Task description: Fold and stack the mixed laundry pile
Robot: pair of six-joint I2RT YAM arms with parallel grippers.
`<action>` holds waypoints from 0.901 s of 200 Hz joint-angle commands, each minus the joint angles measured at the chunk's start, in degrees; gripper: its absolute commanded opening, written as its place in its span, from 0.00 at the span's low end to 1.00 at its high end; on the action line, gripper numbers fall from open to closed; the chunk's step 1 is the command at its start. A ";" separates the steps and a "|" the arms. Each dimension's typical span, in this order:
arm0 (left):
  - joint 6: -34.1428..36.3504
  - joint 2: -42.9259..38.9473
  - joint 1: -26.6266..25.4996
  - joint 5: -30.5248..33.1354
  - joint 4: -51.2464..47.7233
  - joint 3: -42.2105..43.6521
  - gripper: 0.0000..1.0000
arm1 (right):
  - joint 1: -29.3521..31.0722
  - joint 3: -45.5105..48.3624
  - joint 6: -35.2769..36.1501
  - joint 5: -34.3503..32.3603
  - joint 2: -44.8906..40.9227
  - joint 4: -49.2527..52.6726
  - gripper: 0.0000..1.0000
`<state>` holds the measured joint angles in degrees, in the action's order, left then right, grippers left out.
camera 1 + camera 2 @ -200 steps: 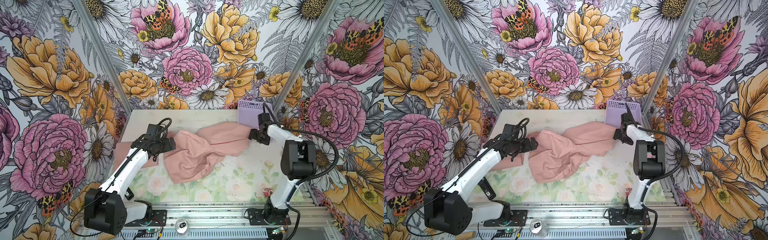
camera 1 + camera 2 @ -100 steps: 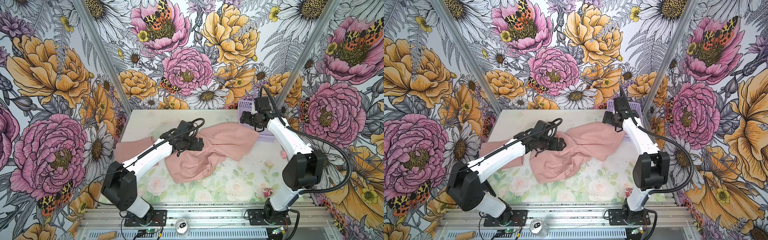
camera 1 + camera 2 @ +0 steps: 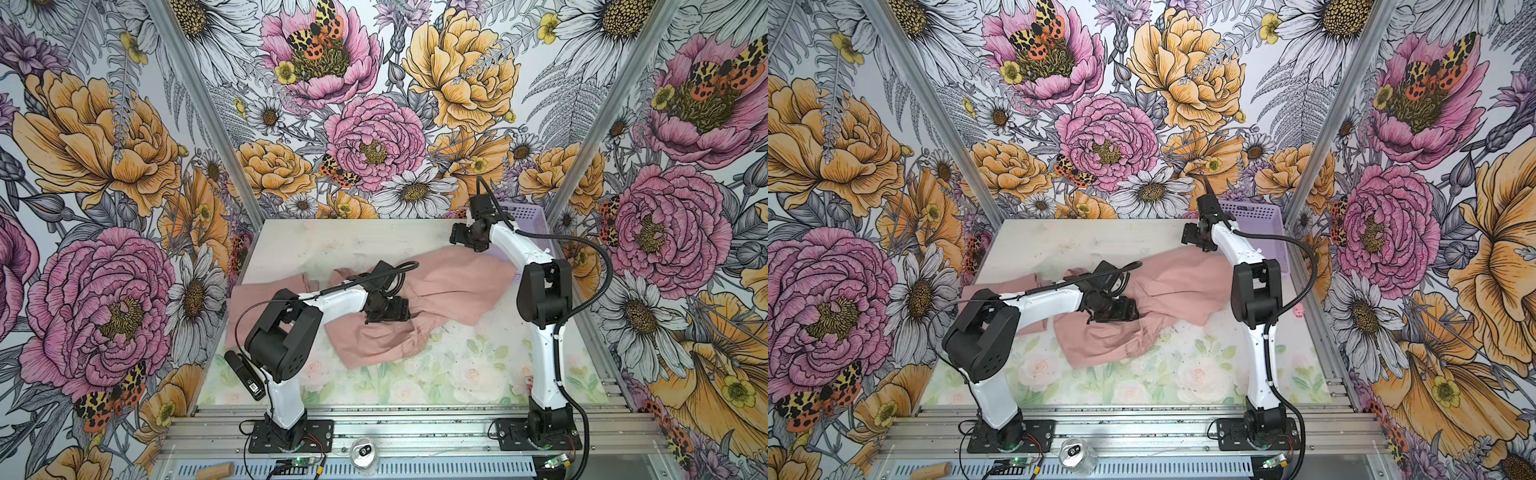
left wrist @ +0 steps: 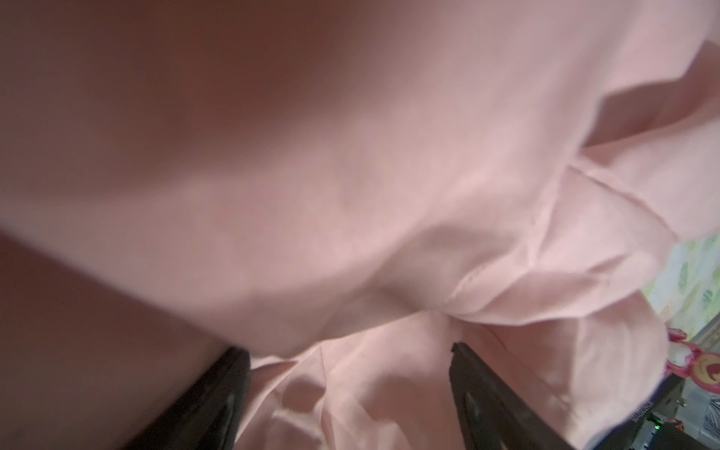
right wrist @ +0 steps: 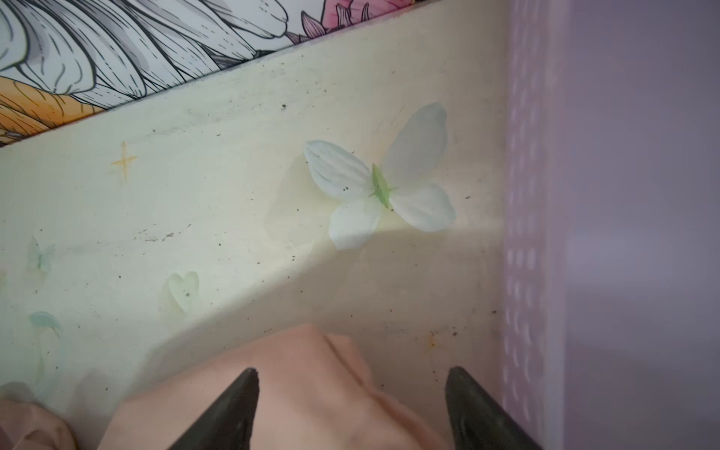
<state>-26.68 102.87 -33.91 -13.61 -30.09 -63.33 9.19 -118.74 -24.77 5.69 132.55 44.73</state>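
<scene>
**Figure. Two-arm approach to a crumpled garment.** The larger dusty-pink garment (image 3: 451, 286) lay in a loose heap across the middle of the table (image 3: 353, 241). Its long axis ran on a diagonal from the far right corner towards the near edge. A second pink piece (image 3: 257, 297) lay flatter against the left edge, partly under the left arm.

The left gripper (image 3: 399, 311) hung low over the heap's waist, fingers spread wide. In the left wrist view the cloth bulged just ahead of and below them, and nothing was pinched.

The right gripper (image 3: 457, 239) stood above the garment's far end, just beside the lilac basket (image 3: 528, 216). Its fingers were likewise wide, and the cloth's corner lay directly beneath them in the right wrist view. Each arm was thus the nearer one to its own end of the axis, which suggests a stretch along that diagonal.

The fabric was a matte, soft knit with stitched seams and deep rounded folds, so it would probably sag between two grips. No print or waistband was visible, so the pieces could not be told apart. A white winged motif was printed on the bare, speckled table beyond the corner.
</scene>
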 commanded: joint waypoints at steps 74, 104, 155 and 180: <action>1.49 0.16 3.44 1.54 -6.63 2.02 0.83 | -7.39 3.92 2.03 -6.58 -4.38 2.09 0.78; 2.33 0.35 3.07 1.97 -8.35 -1.82 0.85 | -7.96 8.45 4.07 -4.18 -10.65 3.01 0.78; 1.08 -11.95 -1.22 4.82 -9.79 -3.45 0.97 | -0.96 31.71 3.37 2.74 -35.88 3.35 0.78; -0.28 -16.45 -4.38 3.89 -11.50 -1.01 0.95 | 3.47 45.05 -0.12 2.01 -47.12 3.02 0.78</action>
<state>-25.63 90.85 -35.70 -10.74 -39.57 -65.10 9.78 -83.09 -22.20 6.70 92.79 46.87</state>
